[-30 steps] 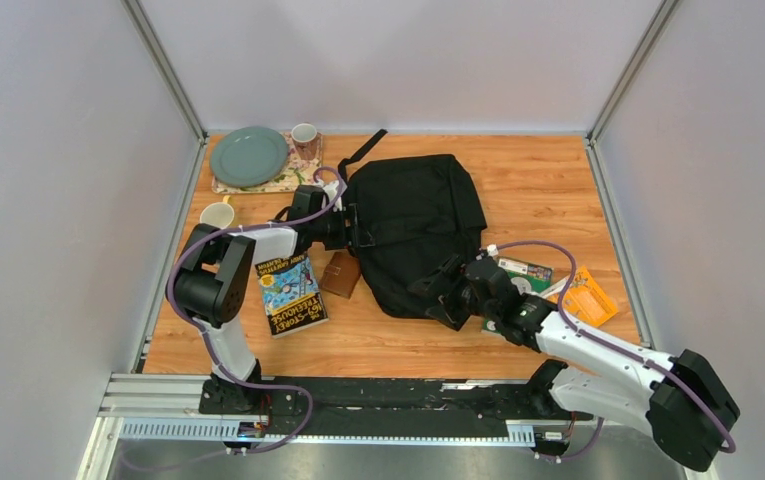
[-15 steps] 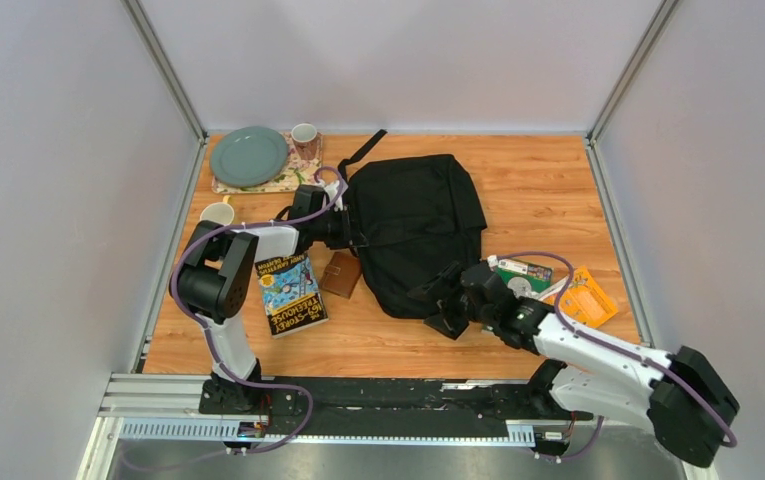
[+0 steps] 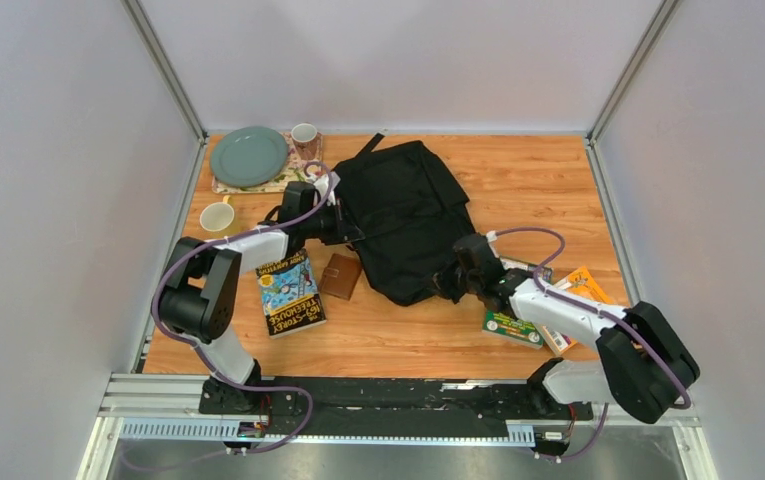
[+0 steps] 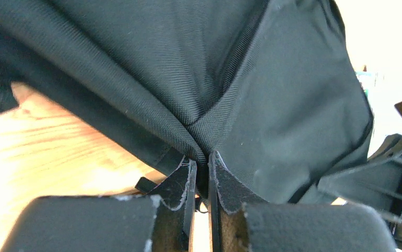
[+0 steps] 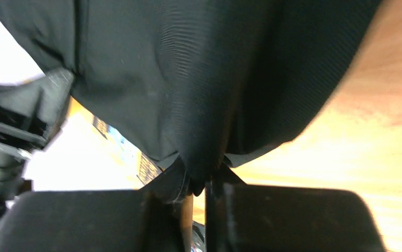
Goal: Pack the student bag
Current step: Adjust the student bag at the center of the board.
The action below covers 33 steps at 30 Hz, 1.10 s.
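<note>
**Both sets of fingers clamped on the student bag**

The student bag point(image 3: 403, 205) lies on the wooden bench point(image 3: 538, 180), spread between the two sets of fingers: the left fingers point(image 3: 348, 230) are at its left edge and the right fingers point(image 3: 446, 285) at its near right corner. In the left wrist view the left fingers are clenched on a fold of the black fabric; the cloth rises from between their tips and fans out ahead of them, with a zip line running up it; bare wood shows to the left of the fold. In the right wrist view the right fingers are likewise pinched shut on a gathered pleat of the bag; the rest of the cloth hangs out beyond their tips, and wood grain lies to their right.

A small brown wallet point(image 3: 341, 275) sits just on the near side of the left fingers, close to the bag's edge; an illustrated book point(image 3: 291, 293) lies beside the wallet, further from the bag; a cream cup point(image 3: 218, 216) stands well out to the left of the left fingers. Beyond the left fingers, at the far left corner, a grey-green plate point(image 3: 249, 156) and a mug point(image 3: 305, 140) rest on a patterned mat point(image 3: 276, 184). To the right of the right fingers, under the right arm, lies a green box point(image 3: 511, 328); an orange packet point(image 3: 588, 285) shows to their right — partly hidden by the arm.
</note>
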### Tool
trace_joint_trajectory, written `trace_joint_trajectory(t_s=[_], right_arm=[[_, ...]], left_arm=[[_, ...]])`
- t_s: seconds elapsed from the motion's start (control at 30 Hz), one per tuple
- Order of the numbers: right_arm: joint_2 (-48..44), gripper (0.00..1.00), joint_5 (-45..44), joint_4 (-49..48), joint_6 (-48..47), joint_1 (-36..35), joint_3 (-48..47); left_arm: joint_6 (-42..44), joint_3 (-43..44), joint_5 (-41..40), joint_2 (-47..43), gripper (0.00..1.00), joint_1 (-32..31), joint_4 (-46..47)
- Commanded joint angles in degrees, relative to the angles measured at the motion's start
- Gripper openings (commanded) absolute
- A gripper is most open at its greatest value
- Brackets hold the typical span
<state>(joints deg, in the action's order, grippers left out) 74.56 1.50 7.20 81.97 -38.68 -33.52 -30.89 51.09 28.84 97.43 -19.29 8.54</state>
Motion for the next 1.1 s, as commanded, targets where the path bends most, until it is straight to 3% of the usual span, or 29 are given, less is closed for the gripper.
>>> trace_joint_trajectory(t_s=[0.0, 0.07, 0.2, 0.3, 0.33, 0.37, 0.5, 0.6, 0.67, 0.77, 0.93, 1.07], right_arm=[[-6.95, 0.01, -6.76, -1.05, -8.31, 5.27, -5.06], [-9.08, 0.0, -11.59, 1.04, -11.13, 6.24, -6.46], [-10.85, 0.0, -12.14, 4.92, -15.69, 10.19, -10.77], [-7.52, 0.0, -7.15, 9.83, -17.46, 15.89, -15.42], [-4.37, 0.0, 0.45, 11.33, -18.33, 17.91, -16.92], [-2.86, 0.0, 2.7, 15.17, -20.78, 21.07, -18.5], [4.26, 0.03, 7.55, 24.24, -27.12, 24.17, -25.18], [6.64, 0.11, 12.82, 19.97, -30.11, 24.35, -23.8], [7.78, 0.22, 12.92, 14.37, -32.39, 24.78, -20.72], [9.28, 0.34, 12.91, 15.46, -36.53, 25.57, -20.62], [0.19, 0.49, 10.99, 19.08, -39.0, 24.79, -20.28], [-8.81, 0.57, 10.2, 17.93, -36.19, 17.52, -16.58]], left_arm=[[-0.4, -1.17, 3.77, -5.84, 0.0, -1.28, -1.32], [0.04, -0.38, 3.24, -6.37, 0.0, -2.33, -2.38], [-0.22, 4.17, 2.98, -5.15, 0.0, -4.0, -4.22], [-2.06, 9.27, 2.98, -2.6, 0.0, -4.88, -10.0], [-3.02, 10.25, 3.76, -1.98, 0.0, -5.32, -11.51], [-4.86, 11.65, 4.29, -1.28, 0.0, -5.49, -12.74], [-9.53, 12.01, 5.52, -1.01, 0.0, -6.81, -16.35], [-10.94, 8.96, 5.61, -2.15, 0.0, -7.34, -14.62], [-10.24, 5.01, 4.21, -3.29, 0.0, -7.87, -11.45], [-11.54, 0.52, 2.02, -4.52, 0.0, -8.13, -8.89], [-12.08, 2.25, 2.36, -1.81, 0.0, -8.13, -11.08], [-14.45, 3.75, 3.59, -0.05, 0.0, -8.13, -9.69]])
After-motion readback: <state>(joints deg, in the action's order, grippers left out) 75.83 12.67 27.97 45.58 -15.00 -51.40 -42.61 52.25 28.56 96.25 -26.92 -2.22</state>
